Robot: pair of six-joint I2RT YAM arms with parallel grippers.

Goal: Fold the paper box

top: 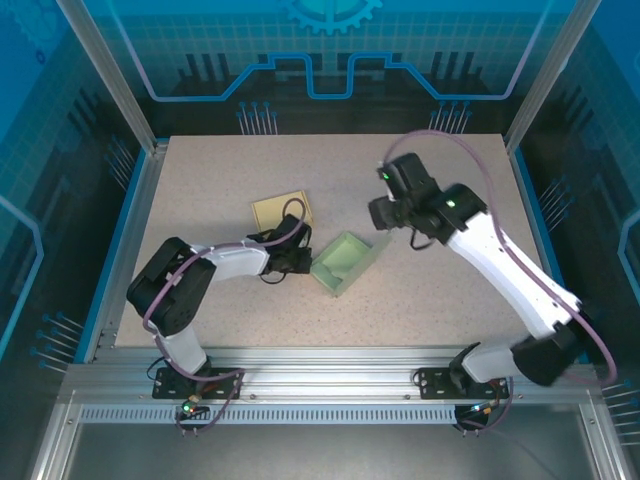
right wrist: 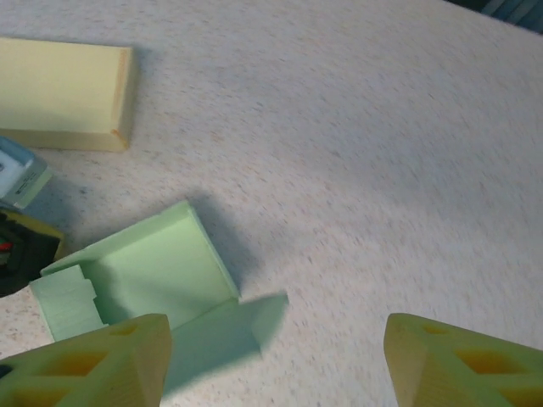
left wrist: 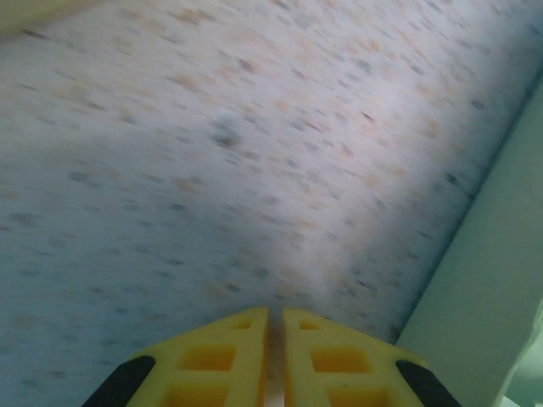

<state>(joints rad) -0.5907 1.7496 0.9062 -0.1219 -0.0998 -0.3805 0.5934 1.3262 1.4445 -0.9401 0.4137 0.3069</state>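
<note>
Folding looks half done: the green box lies on the table, left fingers pinched shut on nothing beside its wall, right fingers wide and empty above, likely next to lift the flat flap.

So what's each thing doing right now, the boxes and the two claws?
Green box: walls up, top open, one flap sticking out.
Yellow box: already folded, lying flat on the table.
Left gripper: shut, empty, beside the green box.
Right gripper: open, empty.
</note>
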